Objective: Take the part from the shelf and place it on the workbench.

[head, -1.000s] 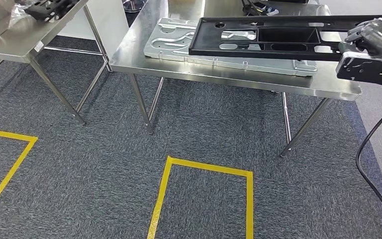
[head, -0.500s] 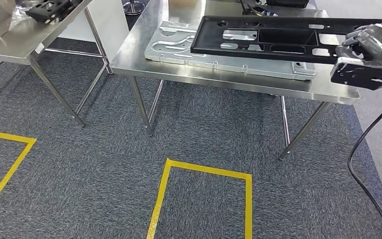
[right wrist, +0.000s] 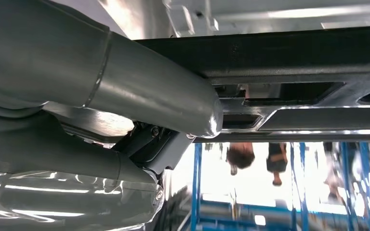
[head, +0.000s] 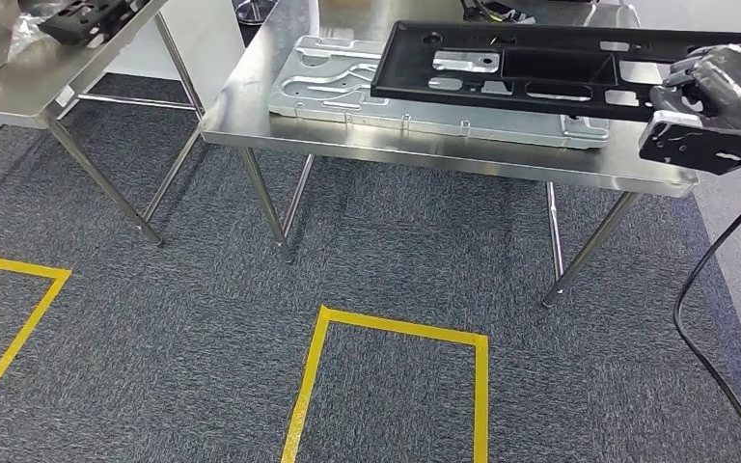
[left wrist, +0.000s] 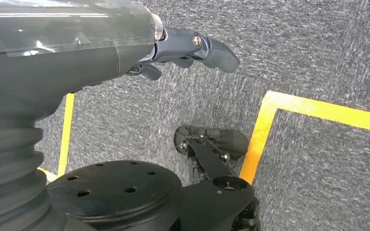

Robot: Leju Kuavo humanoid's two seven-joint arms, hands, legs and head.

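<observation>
1. Left hand [left wrist: 192, 48] hangs over the grey carpet [head: 203, 318], its fingers loosely apart and holding nothing.
2. Yellow tape lines [head: 320, 371] mark the carpet in front of the workbench [head: 425, 154].
3. A silver plate [head: 347, 82] lies on the workbench.
4. The black part [head: 540, 68] sits just above the plate, level.
5. Right hand [head: 719, 82] grips the part's right end.

The table [head: 425, 154] carries a silver plate [head: 347, 87] across most of its top. The black part [head: 531, 68] hangs over it. Bare steel lies along the front edge.
</observation>
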